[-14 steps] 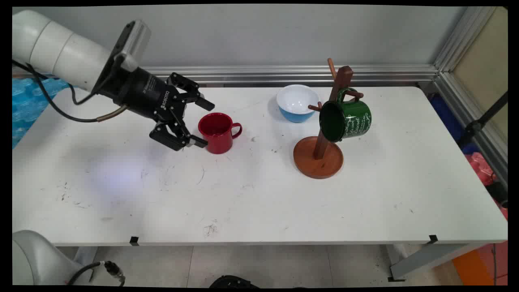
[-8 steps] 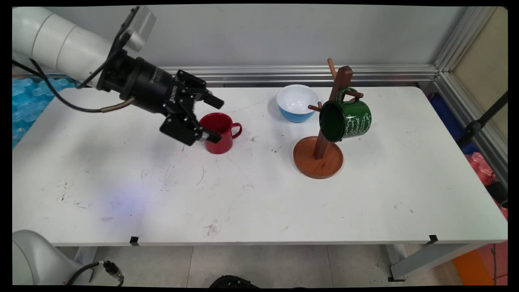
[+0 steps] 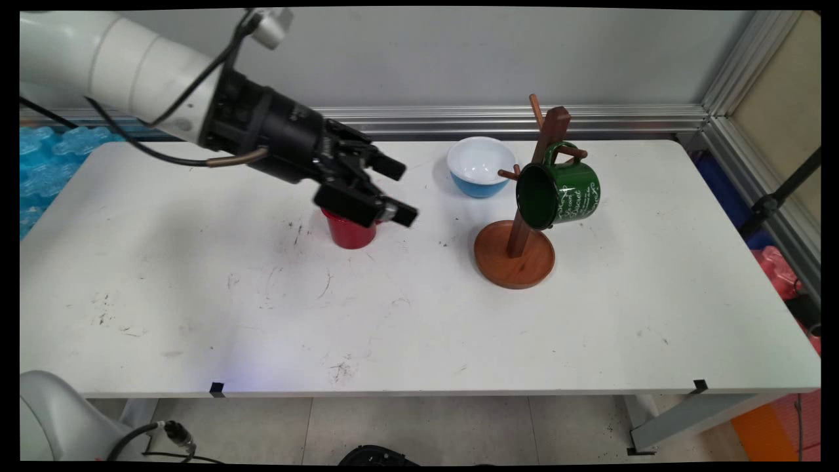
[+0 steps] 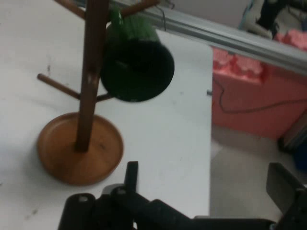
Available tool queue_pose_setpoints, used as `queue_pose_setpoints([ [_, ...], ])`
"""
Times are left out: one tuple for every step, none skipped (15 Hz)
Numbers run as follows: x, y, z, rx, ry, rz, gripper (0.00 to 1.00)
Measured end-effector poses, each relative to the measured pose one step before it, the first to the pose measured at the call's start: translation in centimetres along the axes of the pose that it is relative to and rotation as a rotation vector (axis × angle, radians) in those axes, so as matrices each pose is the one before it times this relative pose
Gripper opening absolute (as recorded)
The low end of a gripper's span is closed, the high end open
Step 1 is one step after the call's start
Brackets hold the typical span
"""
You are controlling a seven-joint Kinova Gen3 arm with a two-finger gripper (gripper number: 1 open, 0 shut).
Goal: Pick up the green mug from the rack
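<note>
- claw hangs released and empty above the red mug, hiding its upper half, fingers spread toward the wooden mug tree.
- red mug stands on the white bench.
- green mug hangs on the tree's peg.
- blue bowl sits behind, near the tree.

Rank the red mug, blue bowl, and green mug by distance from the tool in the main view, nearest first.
1. Red mug: directly beneath the tool, partly hidden by it.
2. Blue bowl: to the tool's right, toward the wall.
3. Green mug: farther right, hanging on the wooden rack.
</note>
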Motion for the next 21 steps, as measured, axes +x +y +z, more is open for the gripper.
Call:
queue_pose_setpoints([
  [0.407, 0.362, 0.726, -0.00082, 0.00939, -0.02794, 1.0],
  [0.321, 0.269, 0.64, 0.00017, 0.00699, -0.02348, 1.0],
  [0.363, 0.307, 0.776, 0.00087, 0.00686, -0.02514, 1.0],
  [0.368, 0.291, 0.789, 0.00169, 0.0073, -0.02452, 1.0],
  [0.325, 0.274, 0.773, 0.00241, 0.00498, -0.02241, 1.0],
  [0.261, 0.231, 0.674, 0.00248, 0.00301, -0.01833, 1.0],
  [0.31, 0.235, 0.773, 0.00263, 0.00225, -0.01897, 1.0],
  [0.295, 0.249, 0.84, 0.00445, -0.00076, -0.01884, 1.0],
  [0.205, 0.155, 0.619, 0.00351, -0.00232, -0.01187, 1.0],
  [0.145, 0.1, 0.408, 0.00302, -0.00241, -0.00679, 1.0],
  [0.196, 0.124, 0.586, 0.0048, -0.00415, -0.01029, 1.0],
  [0.222, 0.135, 0.595, 0.0041, -0.00378, -0.00945, 1.0],
  [0.143, 0.076, 0.375, 0.00285, -0.00221, -0.00616, 1.0],
  [0.156, 0.094, 0.399, 0.00295, -0.00233, -0.00541, 1.0],
  [0.225, 0.118, 0.561, 0.00428, -0.00271, -0.0081, 1.0],
  [0.267, 0.153, 0.68, 0.00472, -0.00269, -0.00914, 1.0],
  [0.286, 0.167, 0.737, 0.00422, -0.00233, -0.00979, 1.0],
  [0.197, 0.132, 0.544, 0.0027, -0.00157, -0.00662, 1.0],
  [0.225, 0.17, 0.675, 0.00308, -0.002, -0.00846, 1.0],
  [0.216, 0.183, 0.673, 0.00218, -0.00226, -0.00816, 1.0],
  [0.172, 0.157, 0.558, 0.0013, -0.00203, -0.00691, 1.0],
])
